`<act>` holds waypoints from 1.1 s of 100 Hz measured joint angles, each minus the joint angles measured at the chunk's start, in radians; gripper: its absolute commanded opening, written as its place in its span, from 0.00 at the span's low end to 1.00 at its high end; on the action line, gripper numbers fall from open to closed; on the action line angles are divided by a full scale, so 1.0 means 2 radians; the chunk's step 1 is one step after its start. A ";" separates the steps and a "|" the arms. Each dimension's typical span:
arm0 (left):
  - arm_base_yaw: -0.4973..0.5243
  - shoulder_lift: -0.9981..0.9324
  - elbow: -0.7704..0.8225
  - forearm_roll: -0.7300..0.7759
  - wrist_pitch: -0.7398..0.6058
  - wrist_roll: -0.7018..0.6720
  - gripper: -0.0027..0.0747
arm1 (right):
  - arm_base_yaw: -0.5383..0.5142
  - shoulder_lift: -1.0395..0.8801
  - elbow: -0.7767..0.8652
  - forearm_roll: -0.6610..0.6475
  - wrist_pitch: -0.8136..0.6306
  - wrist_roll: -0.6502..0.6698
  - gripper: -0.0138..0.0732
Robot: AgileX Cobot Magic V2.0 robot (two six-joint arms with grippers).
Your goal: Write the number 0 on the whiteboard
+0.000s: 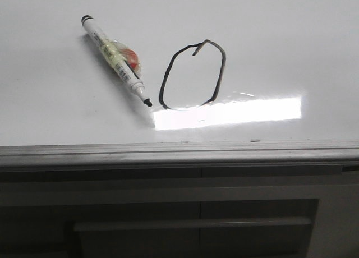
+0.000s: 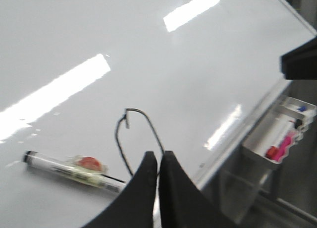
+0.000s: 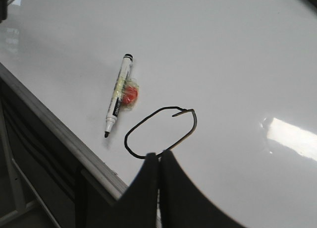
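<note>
- The grey edge rail (image 1: 179, 152) runs along the near edge of the whiteboard (image 1: 280, 39), closest to the front camera.
- The number 0 (image 1: 193, 75) is drawn near that edge, about midway along it.
- A marker (image 1: 116, 60) lies uncapped beside the oval, toward the left edge, tip pointing at the rail.
- The left gripper (image 2: 159, 161) is clenched, holding nothing.
- The right gripper (image 3: 159, 161) is likewise clenched and empty.
- A tray (image 2: 277, 136) of markers hangs off the board's edge.

Front view: the number 0 (image 1: 192, 75) is drawn on the whiteboard (image 1: 291, 39), near its middle. A marker (image 1: 116, 60) lies flat on the board just left of the number, its tip (image 1: 147, 102) pointing toward the edge rail (image 1: 179, 152). Left wrist view: a tray (image 2: 279, 139) hangs beyond the board's edge.
</note>
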 measured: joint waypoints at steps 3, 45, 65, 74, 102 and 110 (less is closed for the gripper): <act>0.015 -0.001 0.006 0.006 0.000 0.000 0.01 | 0.000 0.000 0.000 0.000 0.000 0.000 0.08; 0.225 -0.106 0.119 0.077 -0.159 -0.064 0.01 | 0.000 0.000 0.000 0.000 0.000 0.000 0.08; 0.372 -0.200 0.162 0.089 -0.268 -0.069 0.01 | 0.000 0.000 0.000 0.000 0.000 0.000 0.08; 0.439 -0.251 0.183 0.092 -0.302 -0.069 0.01 | 0.000 0.000 0.000 0.000 0.000 0.000 0.08; 0.589 -0.387 0.243 0.099 -0.357 -0.069 0.01 | 0.000 0.000 0.000 0.000 0.000 0.000 0.08; 0.608 -0.397 0.249 0.100 -0.366 -0.070 0.01 | 0.000 0.000 0.000 0.000 0.000 0.000 0.08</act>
